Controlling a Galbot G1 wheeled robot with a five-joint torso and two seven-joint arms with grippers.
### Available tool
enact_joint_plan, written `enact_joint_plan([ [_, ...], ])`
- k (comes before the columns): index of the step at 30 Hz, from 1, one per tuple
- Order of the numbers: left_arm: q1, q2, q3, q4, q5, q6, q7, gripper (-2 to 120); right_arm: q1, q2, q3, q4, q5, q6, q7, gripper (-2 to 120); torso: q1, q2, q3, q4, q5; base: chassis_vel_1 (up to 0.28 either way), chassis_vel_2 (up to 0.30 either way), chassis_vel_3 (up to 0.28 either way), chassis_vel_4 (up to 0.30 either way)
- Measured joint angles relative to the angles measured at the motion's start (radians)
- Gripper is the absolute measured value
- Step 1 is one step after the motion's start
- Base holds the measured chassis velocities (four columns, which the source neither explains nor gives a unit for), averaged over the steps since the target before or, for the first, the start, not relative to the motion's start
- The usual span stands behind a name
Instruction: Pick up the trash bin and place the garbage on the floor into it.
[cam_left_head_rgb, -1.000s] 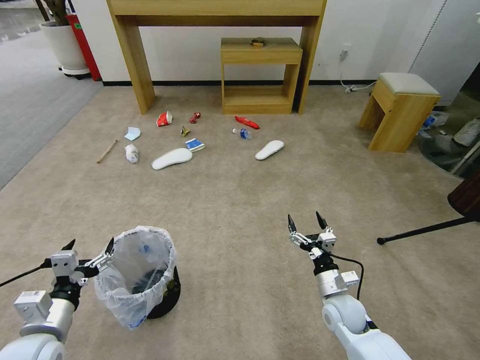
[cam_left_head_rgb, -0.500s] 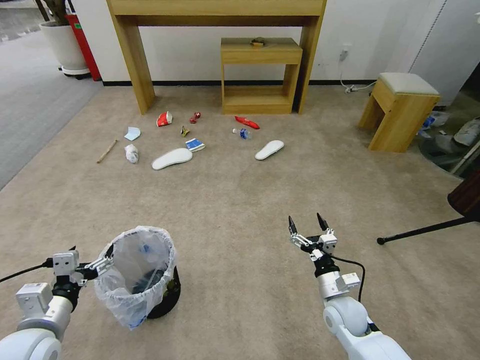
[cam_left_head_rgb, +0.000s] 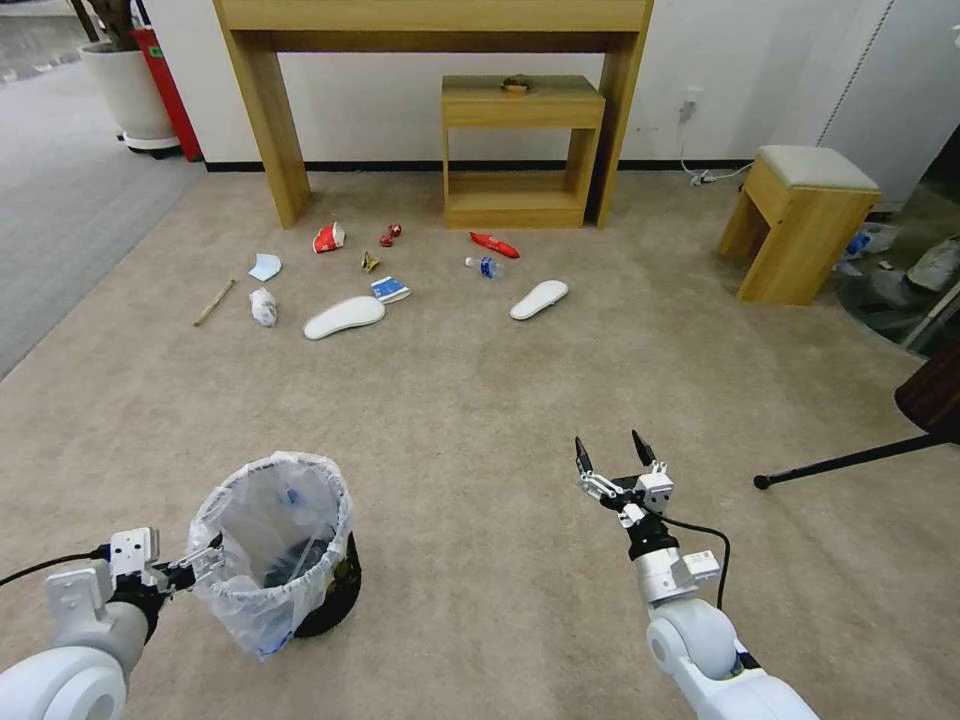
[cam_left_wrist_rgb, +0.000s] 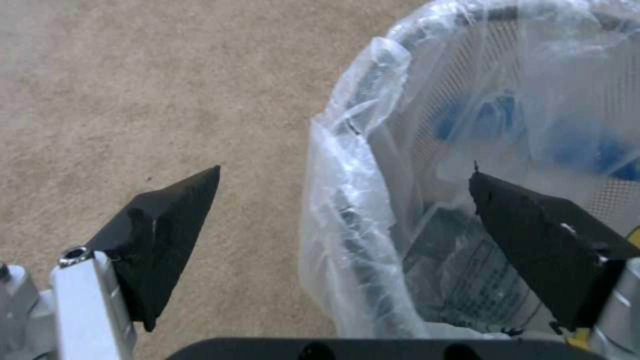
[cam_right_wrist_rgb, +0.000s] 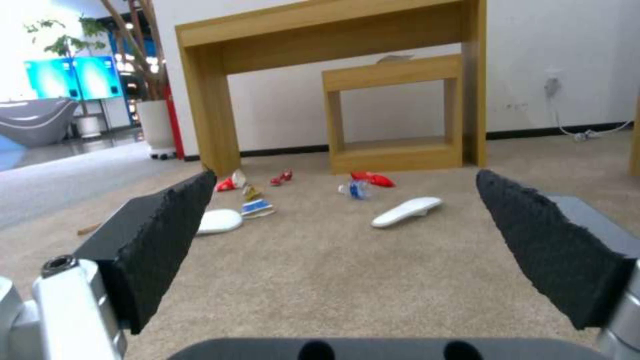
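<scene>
Head view: the trash bin (cam_left_head_rgb: 275, 550), a small black one lined with a crinkly clear bag, stands on the beige floor (cam_left_head_rgb: 470, 400) close in front of the robot on its left side, well apart from the garbage (cam_left_head_rgb: 345, 316) strewn farther off near the wooden furniture against the wall (a red cup (cam_left_head_rgb: 328, 238), a carton (cam_left_head_rgb: 390, 289), a small bottle (cam_left_head_rgb: 485, 266), crumpled paper (cam_left_head_rgb: 263, 306) and two white slippers among it). The left tool (cam_left_head_rgb: 178, 562) sits low at the bin's near-left rim with its fingers spread; in the left wrist view one finger (cam_left_wrist_rgb: 167, 235) is outside over the carpet and the other hangs over the bin's mouth, so the bag-covered rim lies between them, not yet pinched. The right tool (cam_left_head_rgb: 612, 462) hovers over bare carpet to the right, fingers apart and holding nothing. The step in hand looks like the grasp of the bin, with none of the litter collected yet as far as the floor shows. The next move calls for seating the fingers a little deeper over the rim and closing firmly, since the slick liner could slip or bunch.
</scene>
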Motion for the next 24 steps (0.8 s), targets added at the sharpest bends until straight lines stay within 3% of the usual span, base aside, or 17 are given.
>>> enact_joint_plan([
  [7,-0.072,0.070,0.053,0.025,-0.083,0.058,-0.050,98,-0.012,-0.004,0.014,0.007,0.000,0.000,0.003,100,0.000,0.000,0.000,0.0000,0.0000,0.000,0.000,0.000,0.000],
  [24,-0.212,0.135,0.202,0.157,-0.100,0.054,-0.053,97,-0.019,0.006,0.019,-0.010,-0.001,0.000,0.010,100,0.000,0.000,0.000,-0.0001,0.0001,0.000,0.000,0.000,0.000],
])
